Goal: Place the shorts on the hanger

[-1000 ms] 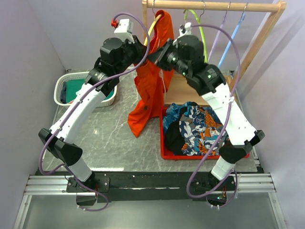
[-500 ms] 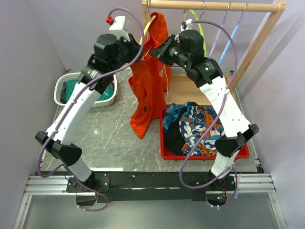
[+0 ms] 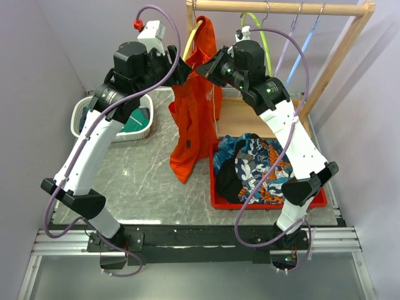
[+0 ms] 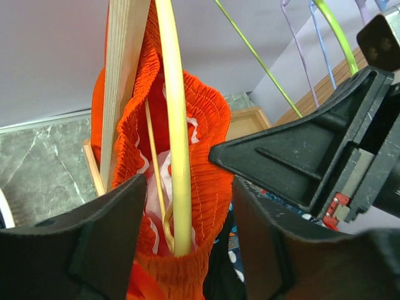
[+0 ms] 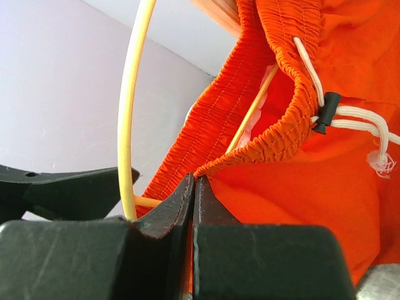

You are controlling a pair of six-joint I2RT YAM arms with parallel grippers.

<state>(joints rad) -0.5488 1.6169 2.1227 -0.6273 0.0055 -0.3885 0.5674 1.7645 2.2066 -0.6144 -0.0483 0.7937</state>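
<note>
The orange shorts hang long from the yellow hanger at the left end of the wooden rail. In the left wrist view the hanger runs down inside the gathered waistband. My left gripper stands open, one finger on each side of waistband and hanger. My right gripper is shut on the edge of the shorts' waistband, with the white drawstring hanging at the right. Seen from above, the left gripper and the right gripper face each other across the shorts.
The wooden rack also carries a lime green hanger, a lilac hanger and a blue hanger. A red tray of multicoloured garments sits below the right arm. A white basket stands at the left.
My left gripper has opened around the waistband and hanger. The left arm has lifted a little and the right arm has lowered a little, and the shorts hang about as before.
</note>
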